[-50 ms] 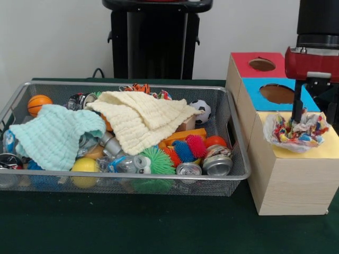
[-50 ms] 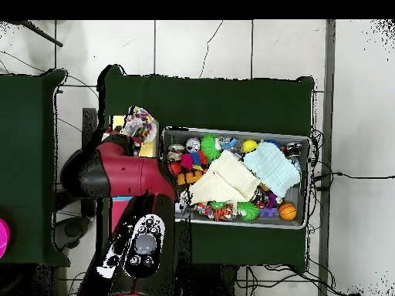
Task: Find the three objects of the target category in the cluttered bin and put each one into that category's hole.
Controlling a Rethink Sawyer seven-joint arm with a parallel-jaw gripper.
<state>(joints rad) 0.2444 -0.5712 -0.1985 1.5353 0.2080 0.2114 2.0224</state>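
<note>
A crumpled multicoloured patterned cloth (image 1: 296,132) rests on the yellow top (image 1: 324,147) of the wooden box, over where that section's hole lies. My gripper (image 1: 297,119) comes down at a slant into the cloth's bunched middle and is wide open. In the overhead view the same cloth (image 2: 139,123) shows beside the red arm, which hides the gripper. Two more cloths lie on the clutter in the wire bin (image 1: 132,179): a mint green cloth (image 1: 53,135) at the left and a cream cloth (image 1: 140,119) in the middle.
The box also has a blue top with a hole (image 1: 276,93) and a red top with a hole (image 1: 261,64). The bin holds a basketball (image 1: 38,103), a soccer ball (image 1: 202,111), cans (image 1: 217,165), spiky balls (image 1: 156,160) and a yellow ball (image 1: 85,168).
</note>
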